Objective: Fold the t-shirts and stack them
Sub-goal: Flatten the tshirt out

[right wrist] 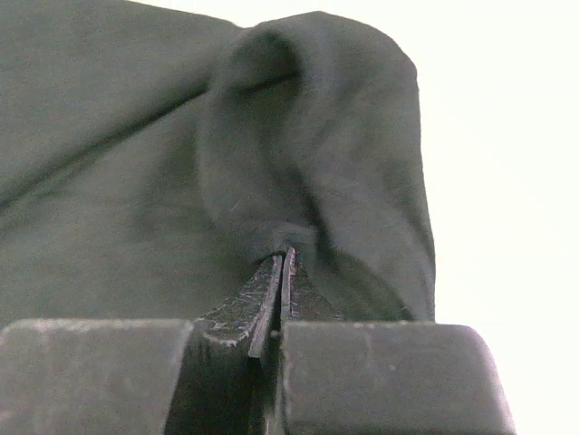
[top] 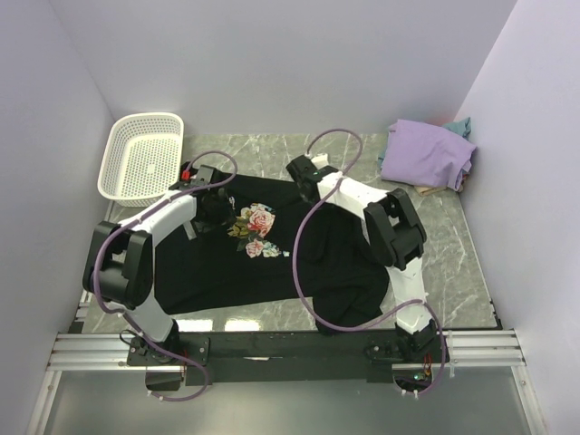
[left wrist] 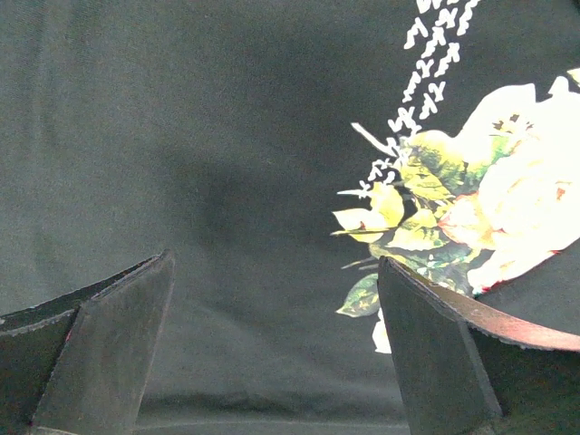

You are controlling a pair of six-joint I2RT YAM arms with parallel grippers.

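Top external view: at the bottom of the frame the two arms rise from their bases and reach up over the marble table point(top: 263, 149). The black t-shirt point(top: 227, 272) lies spread across the middle of the table, with its rose print point(top: 256, 228) near the centre. The left gripper point(top: 213, 207) is over the shirt, just left of the print. The left wrist view shows its fingers point(left wrist: 109, 344) standing wide apart with nothing between them. Under them is flat black cloth, with the print and the white lettering point(left wrist: 439, 45) at the right of that frame. The right gripper point(top: 305, 175) is at the upper edge of the shirt, right of the print. In the right wrist view its fingers point(right wrist: 245, 317) are pressed together and pinch a raised fold of the black cloth. Farther, in the upper left, the white basket point(top: 140, 159) stands on the table, apart from the shirt. In the upper right the lavender t-shirt point(top: 426, 154) lies folded on a stack, and a bit of the teal t-shirt point(top: 460, 125) shows behind it.
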